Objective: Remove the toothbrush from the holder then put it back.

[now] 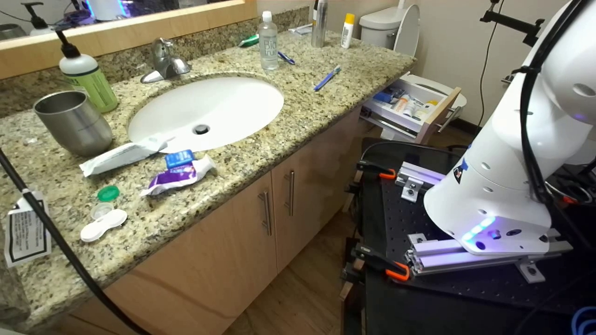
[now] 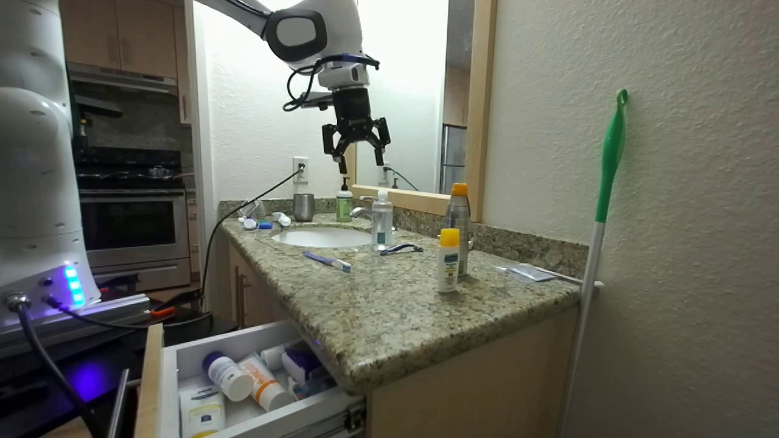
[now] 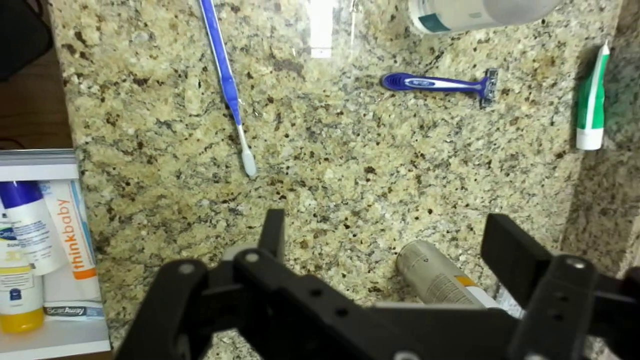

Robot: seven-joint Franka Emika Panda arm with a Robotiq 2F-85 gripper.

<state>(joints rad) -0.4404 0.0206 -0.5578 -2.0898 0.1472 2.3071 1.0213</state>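
Seems half done: below and to one side of the gripper (image 2: 361, 162) — spread, holding nothing — see the brush (image 3: 229, 89), loose on the counter (image 3: 325, 160). Left: grasp and return, perhaps to the cup (image 1: 77, 126), well away.

toothbrush (image 3: 228, 82) on counter (image 3: 325, 185) | razor (image 3: 439, 84) right of it, wrist view | tool (image 2: 361, 164) above counter

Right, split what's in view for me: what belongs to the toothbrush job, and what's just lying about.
For the job: toothbrush, lying loose; tool, open; metal cup, perhaps the holder, though I can't be sure.

Just about: razor; clear bottle; soap bottle; grey can; green tube; purple tube; yellow-capped bottle.
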